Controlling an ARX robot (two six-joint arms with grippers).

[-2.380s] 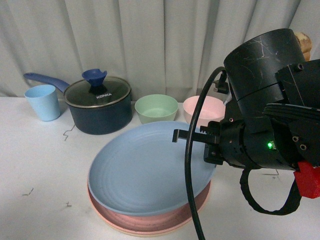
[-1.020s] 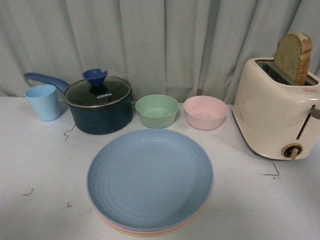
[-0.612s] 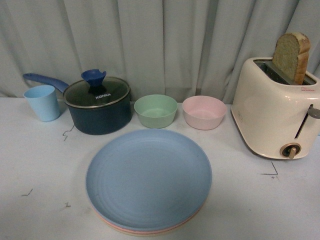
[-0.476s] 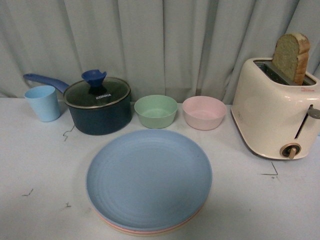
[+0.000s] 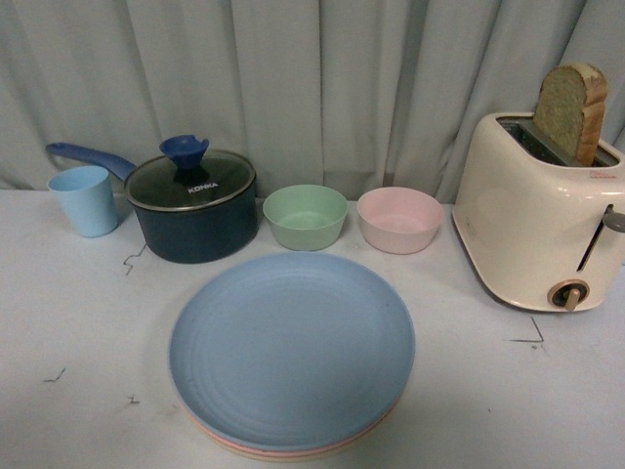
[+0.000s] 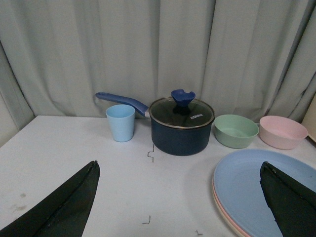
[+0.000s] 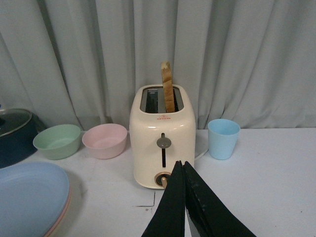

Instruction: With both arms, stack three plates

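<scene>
The three plates lie stacked at the table's front middle. The light blue plate (image 5: 291, 350) is on top, and a pink rim (image 5: 256, 447) and a thin beige edge show under it. Neither arm appears in the front view. In the left wrist view my left gripper (image 6: 178, 164) is open and empty above bare table. The plate stack (image 6: 247, 190) lies beside one of its fingers (image 6: 289, 200). In the right wrist view my right gripper (image 7: 181, 164) is shut on nothing, facing the toaster. The stack's edge (image 7: 29, 197) is off to one side.
Behind the stack stand a dark blue pot with a glass lid (image 5: 193, 207), a light blue cup (image 5: 86, 199), a green bowl (image 5: 305, 216) and a pink bowl (image 5: 398, 219). A cream toaster with a bread slice (image 5: 542, 225) stands at the right. Another blue cup (image 7: 223, 138) is beyond it.
The right arm, which hung over the plates 2.4 s ago, has left the front view. The blue plate, then tilted, now lies flat on the stack.
</scene>
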